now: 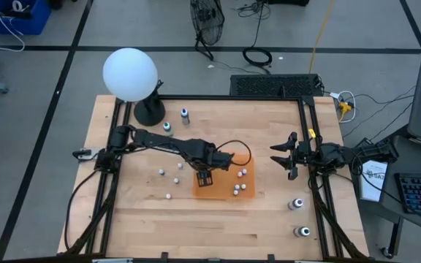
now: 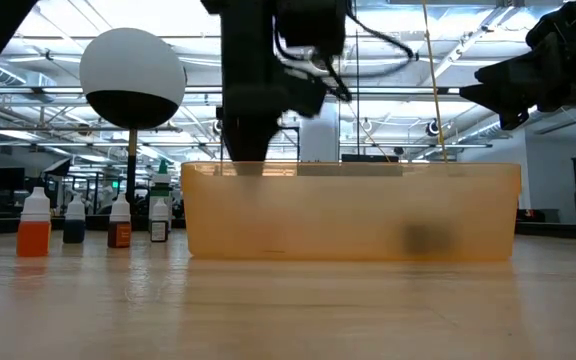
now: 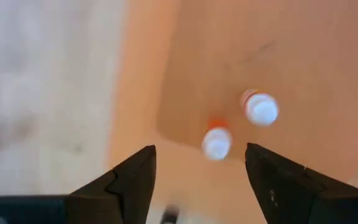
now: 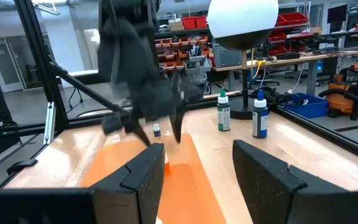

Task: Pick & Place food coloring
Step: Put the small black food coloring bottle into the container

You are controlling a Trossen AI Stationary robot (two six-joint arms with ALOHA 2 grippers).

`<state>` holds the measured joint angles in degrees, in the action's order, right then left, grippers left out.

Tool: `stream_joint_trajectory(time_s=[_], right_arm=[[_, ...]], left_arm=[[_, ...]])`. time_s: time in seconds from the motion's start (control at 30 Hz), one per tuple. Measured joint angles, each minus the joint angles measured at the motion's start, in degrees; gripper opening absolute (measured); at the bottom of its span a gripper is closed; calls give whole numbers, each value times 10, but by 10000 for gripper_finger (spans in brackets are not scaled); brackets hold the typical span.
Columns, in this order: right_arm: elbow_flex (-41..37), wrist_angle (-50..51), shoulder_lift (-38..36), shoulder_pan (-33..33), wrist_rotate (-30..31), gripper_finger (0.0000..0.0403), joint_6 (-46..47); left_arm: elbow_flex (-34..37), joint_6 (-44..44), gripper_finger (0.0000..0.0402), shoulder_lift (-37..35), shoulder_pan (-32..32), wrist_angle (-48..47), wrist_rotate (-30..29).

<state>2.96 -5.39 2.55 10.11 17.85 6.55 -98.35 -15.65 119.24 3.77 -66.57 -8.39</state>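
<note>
In orange tray [image 1: 223, 191] | seven food coloring bottles [image 1: 237, 189] | left pincer [image 1: 205, 177] open above

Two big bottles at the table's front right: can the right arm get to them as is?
Probably yes. The right gripper hangs open over bare table, and the two bottles stand in the open on its own side, with nothing between. The left gripper is away over the orange tray.

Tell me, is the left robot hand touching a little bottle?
Apart. In the left wrist view, the left gripper has open fingers and the two bottles in the orange tray sit beyond them.
</note>
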Motion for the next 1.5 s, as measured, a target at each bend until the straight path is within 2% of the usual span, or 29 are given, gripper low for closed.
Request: stream_joint_trajectory(time_s=[0.2,0.4,0.5,0.63,0.77,1.1,1.33,1.5], right_arm=[[0,-1,0,0,0,179,0],[0,0,0,0,0,176,0],[0,0,0,0,0,178,0],[0,0,1,0,0,178,0],[0,0,1,0,0,176,0],[0,0,1,0,0,176,0],[0,0,1,0,0,180,0],[0,0,1,0,0,177,0]], left_arm=[[47,-69,233,-96,0,-36,-60],[193,-141,223,-202,5,33,-66],[260,-177,228,-228,0,75,-51],[309,-194,237,-230,-8,125,-14],[334,-194,241,-224,-12,172,-4],[374,-240,241,-225,-12,177,-5],[406,-238,241,-225,-12,242,18],[411,-237,241,-225,-12,248,21]])
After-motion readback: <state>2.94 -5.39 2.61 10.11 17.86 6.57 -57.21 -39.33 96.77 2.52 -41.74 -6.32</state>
